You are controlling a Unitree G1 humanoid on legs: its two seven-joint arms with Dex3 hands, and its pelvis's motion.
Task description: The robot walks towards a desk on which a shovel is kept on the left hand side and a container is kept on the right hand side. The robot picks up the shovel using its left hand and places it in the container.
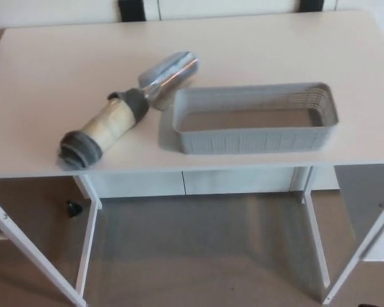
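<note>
Shovel [125,112] lies flat on the white desk [256,51], to the left of the grey container [256,137], and I take the container as my landmark for everything else. Its shiny metal scoop end points up and to the right, toward the container's far left corner, and sits just beside that corner; I cannot tell whether the two touch. From the scoop, the handle runs down and to the left, away from the container. A dark grey band wraps the handle where it meets the scoop, then comes a pale cream-coloured wrapped section, and the handle ends in a dark grey cap near the desk's front edge, well to the left of the container.

The container is a long, shallow basket with slotted walls, its long side running parallel to the desk's front edge. It stands close to that edge, on the right half of the desk. The shovel is wholly outside it.

Neither my left hand nor my right hand shows here, so I cannot say whether either is spread, pressed together or pinching anything. Nothing of my arms reaches the shovel.

Below the container, the desk's white legs [313,236] and frame stand on a brownish floor [198,256]. A small dark object [73,208] lies on that floor, below and well to the left of the container, beneath the handle end of the shovel.
</note>
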